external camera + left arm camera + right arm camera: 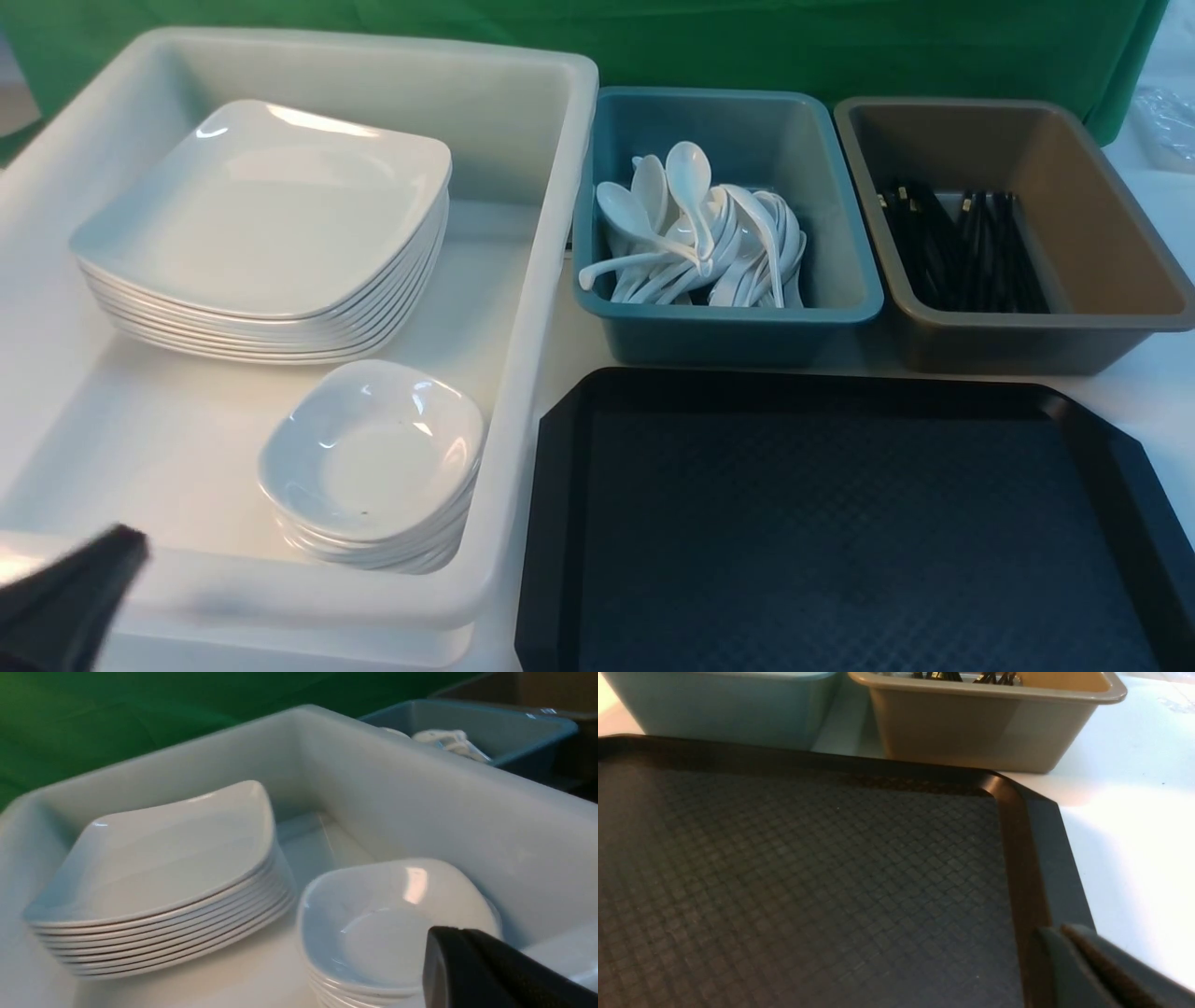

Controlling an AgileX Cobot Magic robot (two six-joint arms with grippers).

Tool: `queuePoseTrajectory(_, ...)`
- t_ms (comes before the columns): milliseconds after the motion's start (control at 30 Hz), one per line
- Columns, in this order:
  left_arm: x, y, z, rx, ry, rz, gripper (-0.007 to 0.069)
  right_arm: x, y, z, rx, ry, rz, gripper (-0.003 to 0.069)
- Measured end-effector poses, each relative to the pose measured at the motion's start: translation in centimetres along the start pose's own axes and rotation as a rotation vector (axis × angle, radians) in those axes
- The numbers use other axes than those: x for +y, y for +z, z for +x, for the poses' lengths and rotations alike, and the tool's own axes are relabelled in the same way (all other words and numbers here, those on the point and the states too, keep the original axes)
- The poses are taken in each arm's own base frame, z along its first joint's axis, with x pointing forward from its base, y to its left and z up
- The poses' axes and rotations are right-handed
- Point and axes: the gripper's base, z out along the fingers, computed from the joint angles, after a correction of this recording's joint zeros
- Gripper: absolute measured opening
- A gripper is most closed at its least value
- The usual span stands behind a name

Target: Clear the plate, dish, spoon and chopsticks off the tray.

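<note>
Nearest, the left gripper (460, 933) is pressed together by the white tub (364, 597); the right gripper (1057, 933), over the black tray (831, 882), shows its fingers close together, though I cannot tell whether they meet. Inside the tub, small dishes (373, 457) are stacked near the front, with large square plates (271, 215) stacked beyond them. Behind the tray, spoons (691, 233) lie heaped in the teal bin (728, 341), and black chopsticks (971, 252) lie in the brown bin (1027, 345) beside it. A green cloth (747, 47) hangs farthest back.

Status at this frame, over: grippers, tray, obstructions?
Left gripper shut, empty; right gripper looks shut, empty. Tray bare where visible, near edge out of frame. Nothing seen blocking it.
</note>
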Motion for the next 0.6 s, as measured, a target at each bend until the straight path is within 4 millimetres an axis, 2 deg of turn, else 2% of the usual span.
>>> queuePoseTrajectory(200, 1.4, -1.6, 0.1, -0.037, -0.118, -0.267, 0.0005, 0.0, 0.0, 0.0, -0.001, 0.0, 0.0, 0.007)
queuePoseTrajectory(433, 1.2, -1.8, 1.8, 0.13, -0.216, -0.306, 0.0005, 0.0, 0.0, 0.0, -0.003, 0.0, 0.0, 0.0084)
queuePoseTrajectory(600, 1.1, -1.8, 1.9, 0.147, -0.224, -0.299, 0.0005, 0.0, 0.0, 0.0, -0.003, 0.001, 0.0, 0.009)
